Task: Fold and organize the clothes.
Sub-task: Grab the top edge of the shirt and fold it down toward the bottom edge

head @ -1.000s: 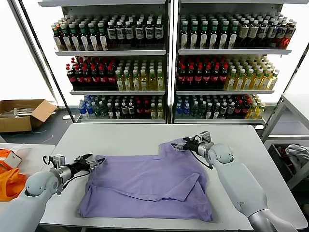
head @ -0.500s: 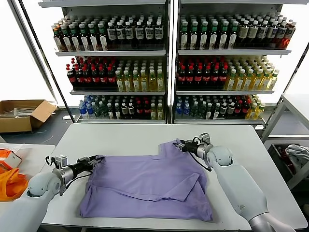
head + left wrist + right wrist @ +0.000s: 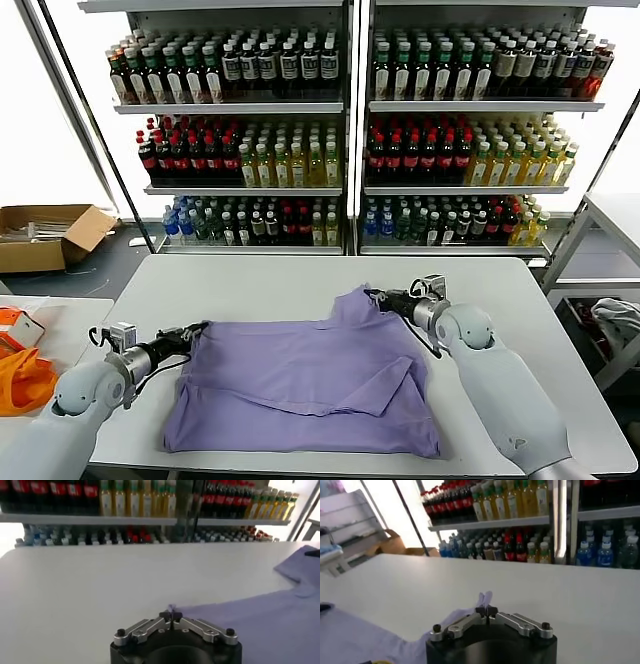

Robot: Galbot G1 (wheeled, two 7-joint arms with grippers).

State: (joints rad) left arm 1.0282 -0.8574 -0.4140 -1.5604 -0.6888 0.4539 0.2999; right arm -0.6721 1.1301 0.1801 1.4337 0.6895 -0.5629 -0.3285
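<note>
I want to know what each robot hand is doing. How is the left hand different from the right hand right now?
The left gripper pinches the lavender T-shirt at its left edge, low near the white table; the right gripper pinches the far right corner, which stands up in a small peak. The left gripper sits nearer the robot, the right one farther back. Both are shut on the same shirt.

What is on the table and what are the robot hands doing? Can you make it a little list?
shirt: light purple T-shirt spread on the white table
left gripper: shut on the shirt's left corner
right gripper: shut on the shirt's far right corner
behind: shelves of bottles
beside the table: orange cloth on the left
</note>
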